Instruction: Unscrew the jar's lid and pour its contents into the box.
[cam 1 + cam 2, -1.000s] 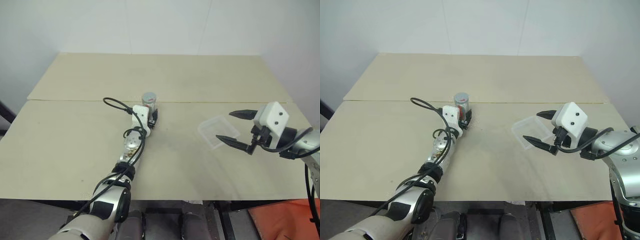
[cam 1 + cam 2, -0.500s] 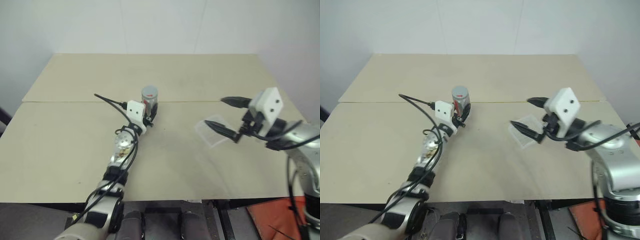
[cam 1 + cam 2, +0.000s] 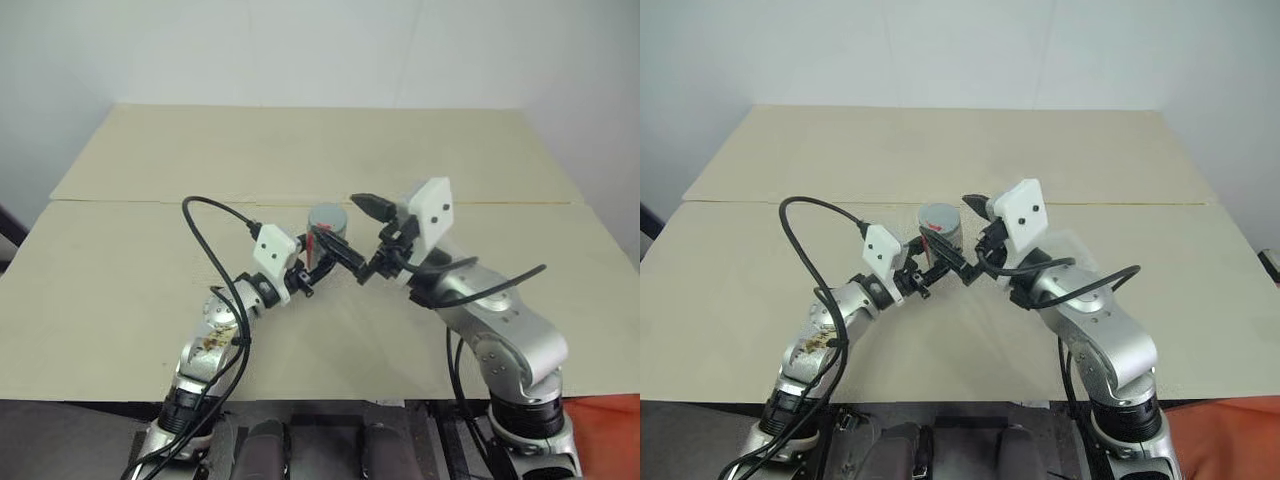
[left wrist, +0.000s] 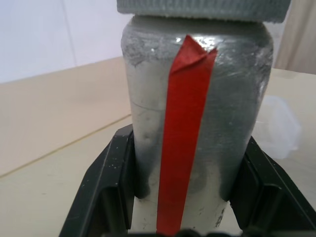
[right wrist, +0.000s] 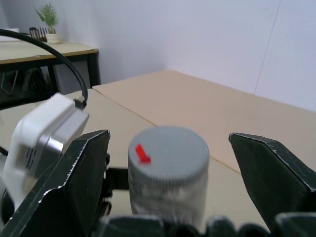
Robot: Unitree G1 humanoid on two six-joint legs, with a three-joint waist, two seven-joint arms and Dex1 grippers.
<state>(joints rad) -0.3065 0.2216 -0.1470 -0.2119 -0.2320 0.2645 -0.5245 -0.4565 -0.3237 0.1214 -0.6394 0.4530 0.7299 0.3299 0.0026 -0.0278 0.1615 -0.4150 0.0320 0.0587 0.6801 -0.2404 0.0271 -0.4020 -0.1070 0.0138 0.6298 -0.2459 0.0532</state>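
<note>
The silver-grey jar [image 3: 328,229] with its red stripe [image 4: 185,133] stands upright above the table, and my left gripper [image 3: 312,262] is shut on its lower body. The grey lid [image 5: 169,150] sits on top of the jar. My right gripper [image 3: 341,224] is open, one black finger [image 5: 74,173] on each side of the lid with a gap to it. The clear box [image 4: 280,127] lies on the table to the right of the jar, mostly hidden by my right arm. The contents are hidden inside the jar.
The beige table [image 3: 300,150] has a seam [image 3: 150,202] running across it and a white wall behind. A black cable [image 3: 205,225] loops up from my left wrist. A desk with a small plant [image 5: 48,15] stands far off.
My left gripper has drawn the jar back towards me and raised it. My right gripper has swung left from over the box and now straddles the lid.
</note>
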